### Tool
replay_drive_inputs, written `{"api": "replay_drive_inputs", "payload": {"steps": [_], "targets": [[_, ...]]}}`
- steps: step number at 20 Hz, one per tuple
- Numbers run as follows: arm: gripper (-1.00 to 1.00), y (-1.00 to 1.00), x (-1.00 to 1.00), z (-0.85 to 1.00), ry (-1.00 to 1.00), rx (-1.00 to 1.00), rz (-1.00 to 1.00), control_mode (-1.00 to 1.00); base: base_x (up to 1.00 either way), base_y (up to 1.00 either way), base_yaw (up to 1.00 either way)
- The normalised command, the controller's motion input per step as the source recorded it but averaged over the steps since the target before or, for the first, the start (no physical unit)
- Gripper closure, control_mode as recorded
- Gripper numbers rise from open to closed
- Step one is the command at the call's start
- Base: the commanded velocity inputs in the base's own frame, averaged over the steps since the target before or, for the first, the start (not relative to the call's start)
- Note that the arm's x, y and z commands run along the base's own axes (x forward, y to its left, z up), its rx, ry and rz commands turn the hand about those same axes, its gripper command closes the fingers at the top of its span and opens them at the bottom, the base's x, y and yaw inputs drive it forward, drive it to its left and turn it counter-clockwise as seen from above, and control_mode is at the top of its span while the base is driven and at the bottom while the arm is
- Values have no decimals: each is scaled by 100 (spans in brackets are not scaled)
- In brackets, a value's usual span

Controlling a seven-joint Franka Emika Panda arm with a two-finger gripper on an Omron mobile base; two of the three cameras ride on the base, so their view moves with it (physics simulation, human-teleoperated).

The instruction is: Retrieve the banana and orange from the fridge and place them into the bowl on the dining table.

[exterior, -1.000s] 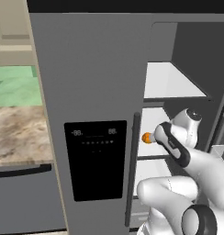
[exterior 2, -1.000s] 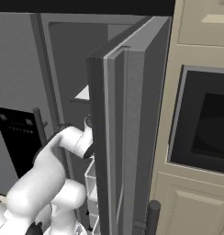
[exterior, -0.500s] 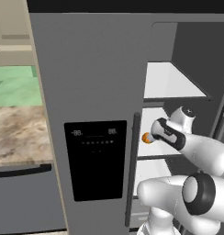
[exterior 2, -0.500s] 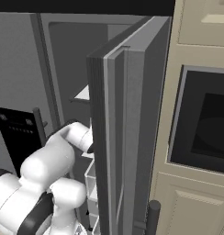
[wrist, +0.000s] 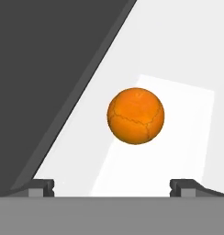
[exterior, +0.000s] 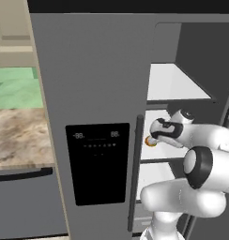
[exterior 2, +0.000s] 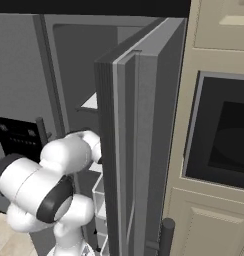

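The orange (wrist: 136, 116) lies on a white shelf inside the fridge (exterior: 93, 84), straight ahead of my gripper (wrist: 112, 187) in the hand view. Both dark fingertips (wrist: 42, 187) stand far apart at the bottom of that view, open, with the orange some way beyond them and untouched. In the left base view a sliver of the orange (exterior: 149, 141) peeks out beside the hand, which reaches into the open right half of the fridge. The right door (exterior 2: 139, 150) stands swung open. The banana, the bowl and the dining table are out of view.
A white upper shelf (exterior: 175, 83) hangs above the hand. The dark fridge wall (wrist: 49, 69) runs along the left in the hand view. A built-in oven (exterior 2: 221, 135) in beige cabinets stands right of the open door. A marbled counter (exterior: 18, 136) lies left of the fridge.
The arm has folded and swung deeper into the fridge, bringing the hand left toward the orange. The orange has stayed in place.
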Motion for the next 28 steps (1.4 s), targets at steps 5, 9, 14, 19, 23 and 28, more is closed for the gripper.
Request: {"api": "replay_drive_inputs", "payload": {"steps": [5,9,14,19,23,28], "targets": [[-100,-2,27,-33,0,0,5,-100,0,0,0],[-100,0,37,-28,0,0,5,-100,0,0,0],[-100,-1,47,-19,0,0,3,-100,0,0,0],[-100,-2,40,-23,0,0,3,-100,0,0,0],[-100,-10,37,-34,0,0,3,-100,0,0,0],[-100,-20,28,-47,0,0,3,-100,0,0,0]]}}
